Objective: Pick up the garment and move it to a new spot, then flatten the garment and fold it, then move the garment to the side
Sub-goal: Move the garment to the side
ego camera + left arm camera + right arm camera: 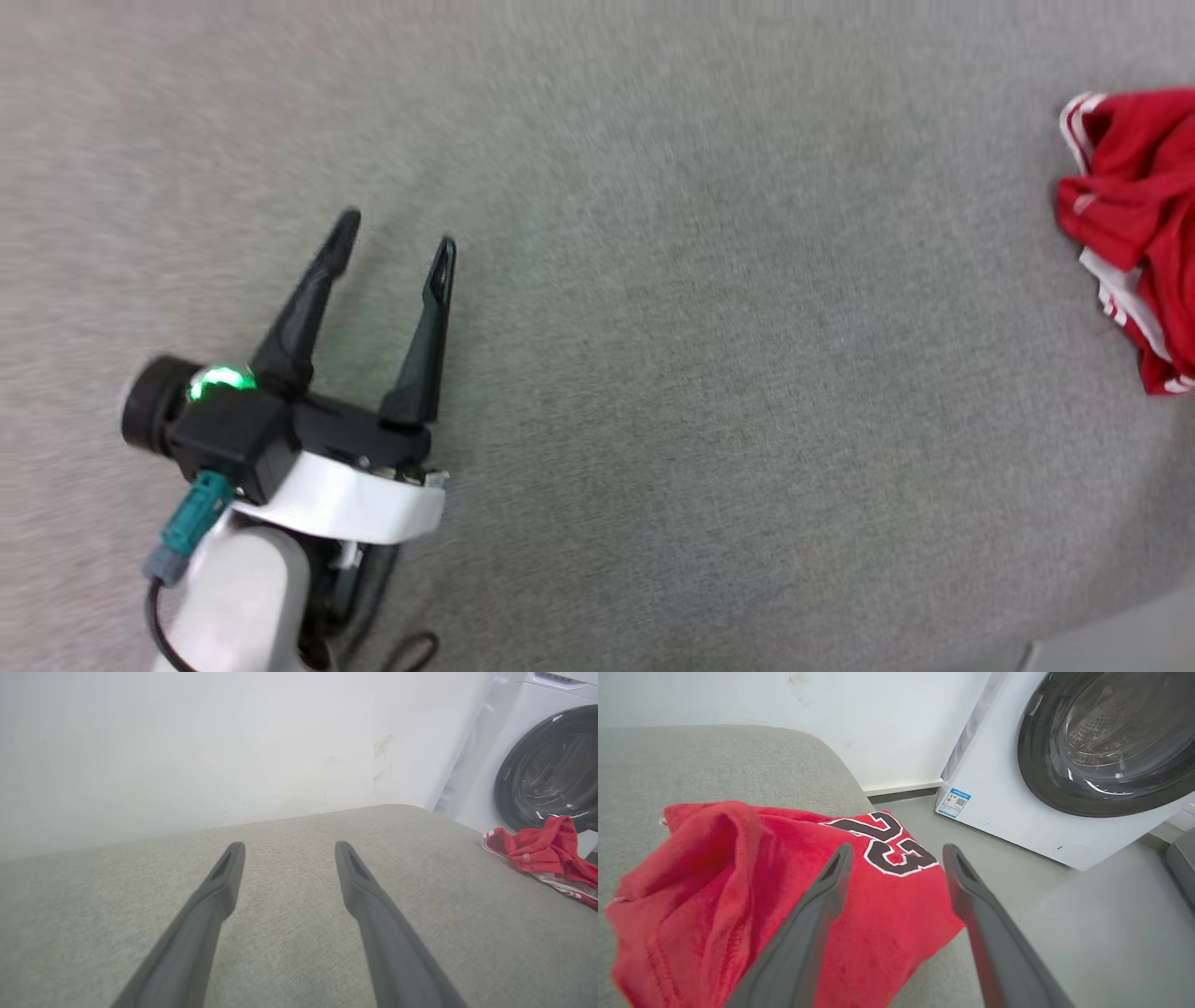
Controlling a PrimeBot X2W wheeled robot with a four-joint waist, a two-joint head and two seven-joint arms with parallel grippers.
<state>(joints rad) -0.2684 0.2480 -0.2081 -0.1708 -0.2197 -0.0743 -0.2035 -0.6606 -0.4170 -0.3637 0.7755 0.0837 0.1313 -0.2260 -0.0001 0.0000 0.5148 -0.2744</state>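
The soft, light red shirt (738, 896) lies bunched and would likely sag, so a raised fold looks best to pinch; left claw (397, 233) and right claw (897, 851) both gape wide, empty.

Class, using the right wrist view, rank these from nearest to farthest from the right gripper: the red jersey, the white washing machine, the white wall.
1. Red fabric jersey with black numerals, just under the right gripper.
2. White front-loading washing machine, ahead on the right.
3. White painted wall, behind both, farthest.
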